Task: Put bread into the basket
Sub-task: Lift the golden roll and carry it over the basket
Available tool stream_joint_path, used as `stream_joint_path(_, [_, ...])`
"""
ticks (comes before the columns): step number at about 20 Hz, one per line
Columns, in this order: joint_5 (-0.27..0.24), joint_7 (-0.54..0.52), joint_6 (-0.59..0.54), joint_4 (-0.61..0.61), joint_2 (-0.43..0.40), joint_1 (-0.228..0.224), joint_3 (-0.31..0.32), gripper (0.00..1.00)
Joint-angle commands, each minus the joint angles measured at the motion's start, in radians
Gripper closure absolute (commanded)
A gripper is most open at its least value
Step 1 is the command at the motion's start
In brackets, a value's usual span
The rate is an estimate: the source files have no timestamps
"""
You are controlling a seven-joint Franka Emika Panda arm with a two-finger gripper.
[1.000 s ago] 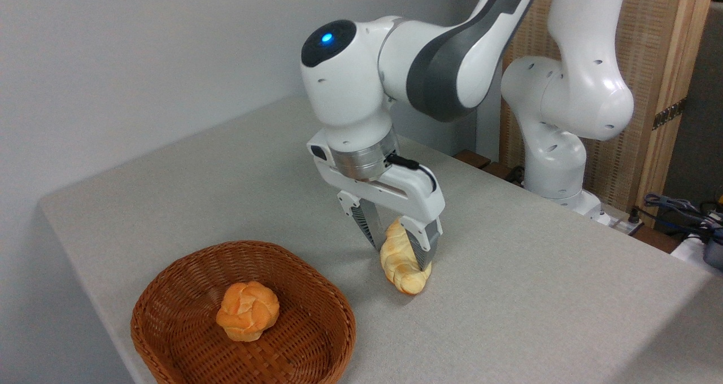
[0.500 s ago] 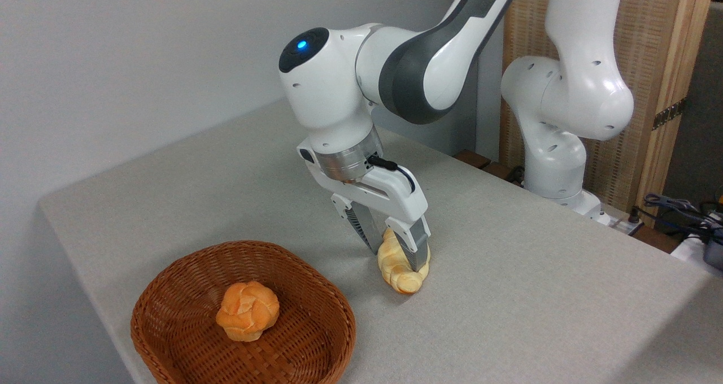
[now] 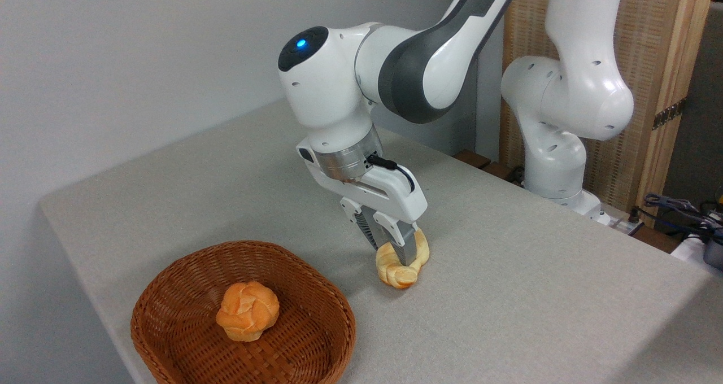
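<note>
Pale bread (image 3: 400, 266) half hidden behind pinching claw (image 3: 390, 249)

Orange knotted roll (image 3: 247, 311); grey table (image 3: 536, 293); cables (image 3: 678, 206)

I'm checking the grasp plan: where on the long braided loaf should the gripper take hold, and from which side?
Across its narrow middle, from above. The loaf lies flat on the table, long and thin, so its width fits between the fingers. The gripper is shut on it this way.

Four things, one of each
One bread (image 3: 402, 266), one basket (image 3: 186, 279), one roll (image 3: 247, 310), one gripper (image 3: 388, 247).
</note>
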Motion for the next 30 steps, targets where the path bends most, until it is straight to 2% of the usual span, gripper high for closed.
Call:
stream_joint_path(1, [0.007,-0.006,-0.019,0.006,0.003,-0.006,0.002,0.71])
stream_joint_path(8, [-0.012,-0.005,-0.091,0.095,0.000,-0.009,-0.006,0.68])
stream_joint_path(17, [-0.117,-0.005,-0.082,0.304,0.031,-0.018,-0.006,0.63])
stream_joint_path(20, [-0.134,-0.006,0.030,0.356,0.069,-0.018,-0.004,0.63])
stream_joint_path(22, [-0.137,-0.005,0.154,0.356,0.089,-0.018,-0.004,0.55])
stream_joint_path(25, [-0.137,-0.006,0.332,0.356,0.124,-0.018,-0.003,0.55])
stream_joint_path(26, [-0.137,-0.006,0.384,0.356,0.136,-0.017,0.000,0.50])
stream_joint_path(27, [-0.137,-0.006,0.427,0.355,0.149,-0.016,0.002,0.28])
stream_joint_path(28, [-0.134,-0.006,0.446,0.353,0.156,-0.015,0.004,0.00])
stream_joint_path(30, [-0.130,-0.006,0.448,0.353,0.164,-0.016,0.004,0.00])
